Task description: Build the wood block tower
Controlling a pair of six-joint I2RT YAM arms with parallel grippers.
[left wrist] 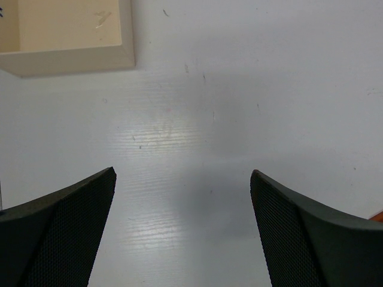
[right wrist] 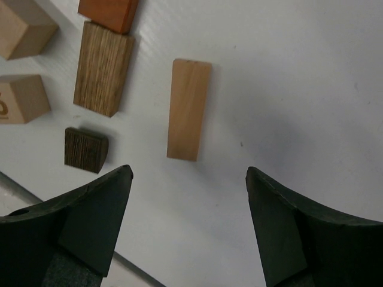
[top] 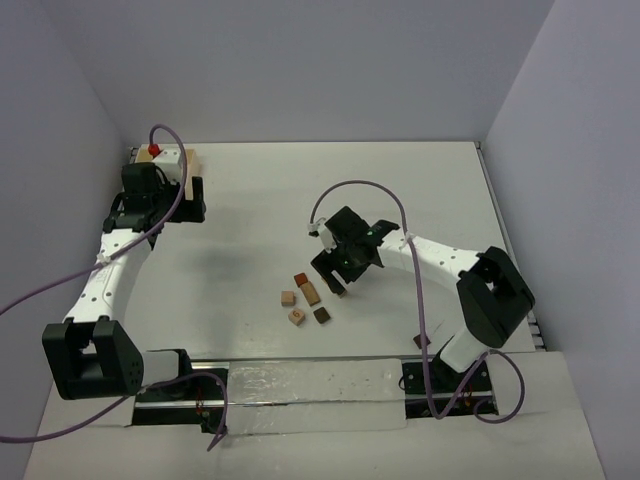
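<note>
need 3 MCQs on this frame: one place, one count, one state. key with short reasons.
1. Where is the left pincer?
A. at the centre
B. by the pale box, far left
C. parked at its base

2. How many wood blocks show in the right wrist view?
A. three
B. six
C. nine

3. The right pincer is:
A. open, empty
B. shut on a block
C. shut, empty

Key:
1 B: its wrist view shows the box corner just ahead.
2 B: two tan cubes, a tan bar, a red-brown piece, a striped piece and a dark piece.
3 A: the fingers stand wide apart with nothing between them.
</note>
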